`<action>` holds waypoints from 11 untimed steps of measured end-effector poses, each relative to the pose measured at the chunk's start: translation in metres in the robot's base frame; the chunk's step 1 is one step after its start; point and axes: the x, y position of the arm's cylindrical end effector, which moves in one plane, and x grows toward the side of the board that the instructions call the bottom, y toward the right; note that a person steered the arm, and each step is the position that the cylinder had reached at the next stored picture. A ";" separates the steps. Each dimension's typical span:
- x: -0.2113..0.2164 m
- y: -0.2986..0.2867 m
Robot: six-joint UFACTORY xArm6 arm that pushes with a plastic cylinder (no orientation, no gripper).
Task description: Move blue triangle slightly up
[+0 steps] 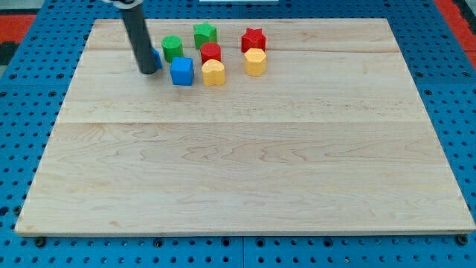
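Camera view: a pale wooden board (pixel 245 186) lies on a blue perforated table (pixel 461 89). A dark rod comes down from the view's top left, and my tip (pixel 147 71) rests on the board near its top-left corner. There is no hand to open or close; the rod holds nothing and can only push.

The blue triangle (pixel 157 57) is almost hidden behind the rod; only a sliver of blue shows at the rod's right edge, so its shape cannot be confirmed. My tip appears to sit just below it, touching or nearly so.

To the right sit a blue cube (pixel 181 71), a green cylinder (pixel 172 48), a green star-like block (pixel 205 33), a red block (pixel 211 53), a red star-like block (pixel 253 39) and two yellow blocks (pixel 213 72) (pixel 255 62).

The triangle is probably light, rigid and easy to slide on smooth wood. A gentle push centred on its lower edge should suit; off-centre contact would likely spin it.

No containers are visible.
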 end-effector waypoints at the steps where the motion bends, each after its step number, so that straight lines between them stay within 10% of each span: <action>1: -0.030 0.015; 11: -0.037 -0.028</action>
